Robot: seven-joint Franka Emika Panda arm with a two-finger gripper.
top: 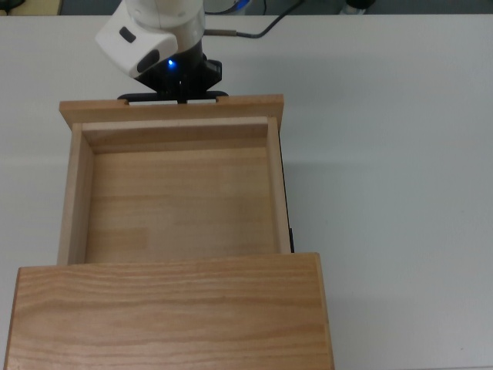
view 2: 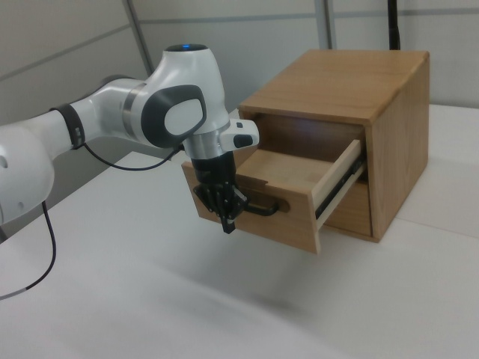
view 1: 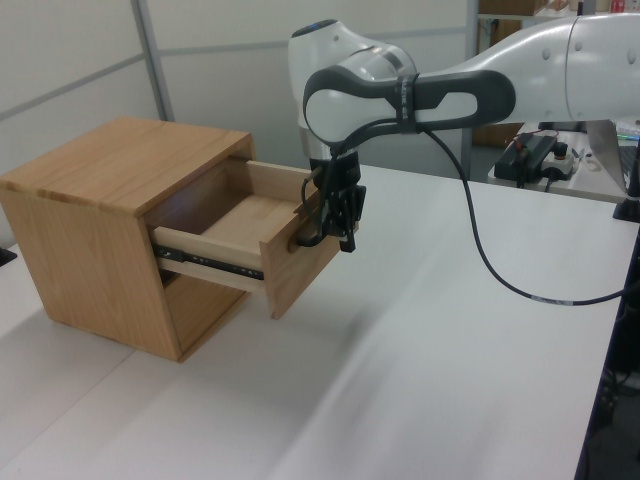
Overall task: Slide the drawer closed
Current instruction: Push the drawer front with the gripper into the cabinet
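Note:
The drawer (top: 177, 204) stands pulled well out of the wooden cabinet (top: 169, 308), and it holds nothing. Its front panel (view 1: 300, 262) carries a thin black bar handle (view 2: 263, 211). My gripper (top: 181, 97) hangs fingers-down right in front of that panel, at the middle of the handle (top: 212, 95). In the left view the gripper (view 1: 347, 240) is level with the handle (view 1: 312, 238), fingers together, holding nothing. In the right view the gripper (view 2: 227, 224) has its tips just below the bar, close against the drawer (view 2: 288, 221) front; whether they touch is unclear.
The cabinet (view 1: 110, 170) sits on a white table (view 1: 450, 350). A black cable (view 1: 480, 260) loops from the arm over the table. Desks with equipment (view 1: 540, 150) stand at the left view's far right. A wall panel rises behind the cabinet (view 2: 344, 75).

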